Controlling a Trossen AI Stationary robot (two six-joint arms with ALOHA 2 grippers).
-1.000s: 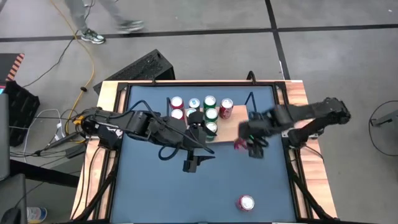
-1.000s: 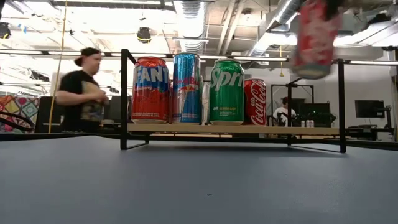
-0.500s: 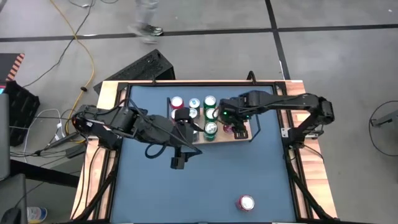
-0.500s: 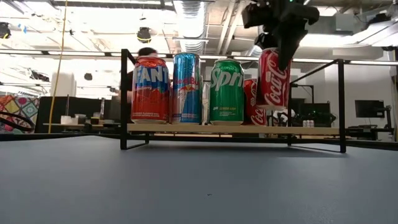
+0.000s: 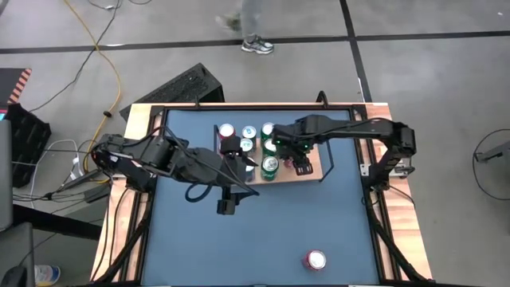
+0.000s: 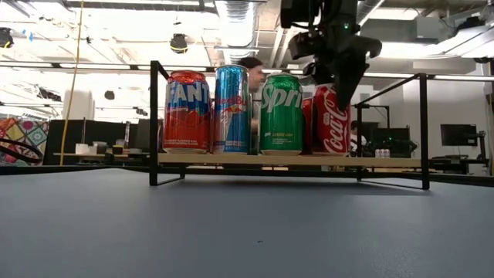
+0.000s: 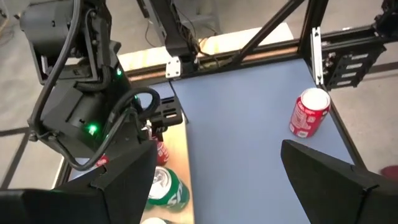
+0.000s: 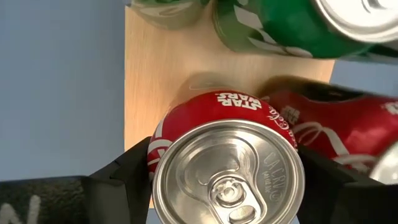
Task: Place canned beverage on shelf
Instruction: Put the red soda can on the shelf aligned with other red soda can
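Person's legs (image 5: 252,24) on floor beyond table; yellow cable (image 5: 109,76) and black case (image 5: 182,84) nearby

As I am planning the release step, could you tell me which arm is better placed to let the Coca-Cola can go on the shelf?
The right. Its claw is closed around the Coca-Cola can, which looks to be resting on the shelf beside the Sprite can. The left claw hangs open over the tabletop.

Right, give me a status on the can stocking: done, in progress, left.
Done: Fanta, Red Bull and Sprite cans stand in the shelf's front row. In progress: the right gripper holds a Coca-Cola can at the board beside the Sprite, not yet released. Left: one red can waits on the blue tabletop. The left gripper hovers open nearby.
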